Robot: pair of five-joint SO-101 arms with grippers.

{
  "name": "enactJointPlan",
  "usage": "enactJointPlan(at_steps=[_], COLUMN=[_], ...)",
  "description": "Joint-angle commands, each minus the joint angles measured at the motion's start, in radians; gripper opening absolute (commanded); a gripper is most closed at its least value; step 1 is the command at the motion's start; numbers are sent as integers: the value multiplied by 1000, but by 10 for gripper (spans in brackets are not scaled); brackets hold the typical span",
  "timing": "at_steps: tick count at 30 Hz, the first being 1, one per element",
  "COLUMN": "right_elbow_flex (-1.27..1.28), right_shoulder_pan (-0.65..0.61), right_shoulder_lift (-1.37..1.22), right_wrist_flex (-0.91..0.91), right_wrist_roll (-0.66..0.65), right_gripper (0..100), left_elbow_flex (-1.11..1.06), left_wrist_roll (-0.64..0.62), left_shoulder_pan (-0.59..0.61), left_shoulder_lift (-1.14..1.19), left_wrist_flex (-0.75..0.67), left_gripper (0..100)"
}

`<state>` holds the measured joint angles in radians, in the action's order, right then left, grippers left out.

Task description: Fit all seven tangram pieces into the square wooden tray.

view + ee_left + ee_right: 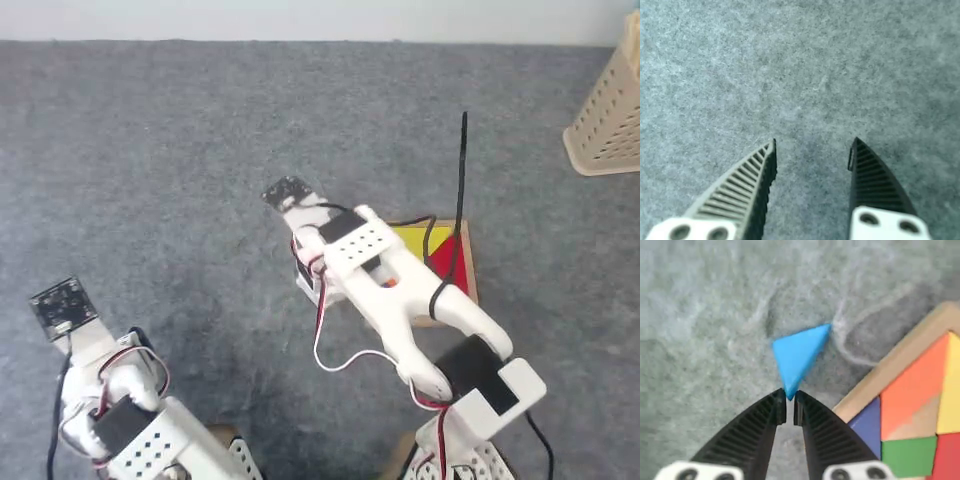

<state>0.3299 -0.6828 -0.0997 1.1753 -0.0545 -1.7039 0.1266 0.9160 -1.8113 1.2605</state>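
Up close, R pincer (790,407) nipping blue triangle (799,354)

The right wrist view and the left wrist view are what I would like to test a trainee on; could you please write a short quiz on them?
1. True or false: the blue triangle lies inside the wooden tray.
2. Pick one. The fingers of the left gripper are: A) open above the bare grey mat; B) shut with nothing between them; C) shut on the tray's rim.
3. Fill the gap: the fingers of the right gripper pinch one ___ of the blue triangle.

Key: 1 false, it is outside the tray, beside its rim; 2 A; 3 corner.
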Motion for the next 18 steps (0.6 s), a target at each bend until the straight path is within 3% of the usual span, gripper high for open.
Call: enactJointPlan(at_steps=[1, 6, 12, 18], right_elbow_flex=[-133, -189, -190, -186], right_shoulder_pan=[-35, -105, -117, -82], right_shoulder_lift=[-4, -38, -180, -225], right_wrist_flex=[30, 12, -53, -7], right_wrist_roll=[83, 127, 130, 161], right_gripper=[43, 179, 188, 188], left_elbow_flex=[19, 19, 19, 19], left_wrist_roll=[-9, -9, -9, -9], left_shoulder_pan=[-2, -2, -2, -2], left_shoulder_lift=[-11, -11, -11, -11], left_wrist_flex=[3, 3, 3, 3], left_gripper=[225, 225, 225, 225])
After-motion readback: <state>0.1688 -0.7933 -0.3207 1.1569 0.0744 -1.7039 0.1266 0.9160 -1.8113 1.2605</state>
